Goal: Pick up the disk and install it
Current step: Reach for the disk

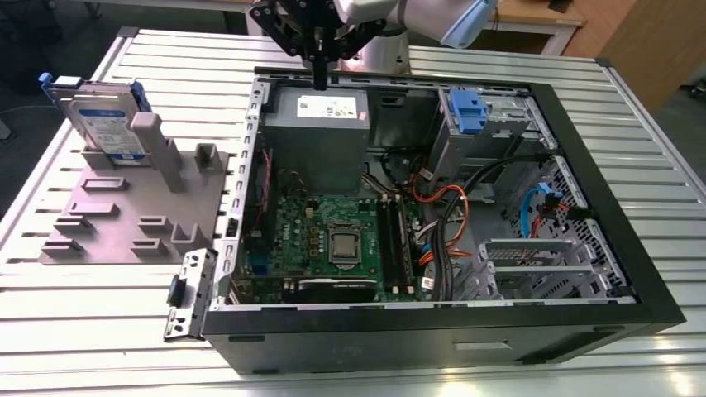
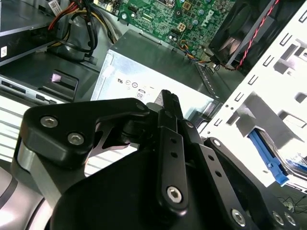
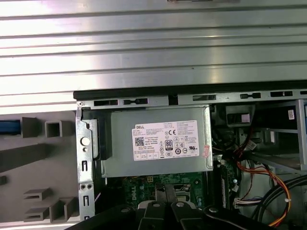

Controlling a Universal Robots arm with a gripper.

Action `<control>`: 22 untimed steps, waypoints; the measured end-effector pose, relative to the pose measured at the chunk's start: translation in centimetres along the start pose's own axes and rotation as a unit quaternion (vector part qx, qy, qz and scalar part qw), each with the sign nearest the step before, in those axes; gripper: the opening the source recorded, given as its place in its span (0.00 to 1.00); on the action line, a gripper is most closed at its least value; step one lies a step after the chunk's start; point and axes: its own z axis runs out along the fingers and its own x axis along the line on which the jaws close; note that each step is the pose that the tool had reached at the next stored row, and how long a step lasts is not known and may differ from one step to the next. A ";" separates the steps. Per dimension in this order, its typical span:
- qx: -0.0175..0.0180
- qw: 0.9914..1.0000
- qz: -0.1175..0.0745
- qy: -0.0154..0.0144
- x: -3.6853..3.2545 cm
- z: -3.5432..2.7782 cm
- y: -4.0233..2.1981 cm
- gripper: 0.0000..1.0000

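The flat silver metal disk (image 1: 102,116) has a smooth blue plastic frame; the ribbed silver table (image 1: 88,289) looks like brushed metal.

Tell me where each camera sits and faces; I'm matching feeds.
Exterior view: off the arm, high, looking down at the open computer case and the disk in its grey fixture; arm and gripper above the power supply.
First wrist view: on the arm, facing down at the power supply, fixture and table; gripper shows.
Second wrist view: on the arm, looking along the gripper at the power supply and motherboard.
All share the power supply and gripper.
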 end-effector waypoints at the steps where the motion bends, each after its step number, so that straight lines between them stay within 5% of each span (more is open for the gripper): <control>1: 0.000 1.000 0.000 0.000 0.03 0.00 0.00 0.11; 22: 0.000 1.000 0.000 0.000 0.68 -0.01 -0.05 0.11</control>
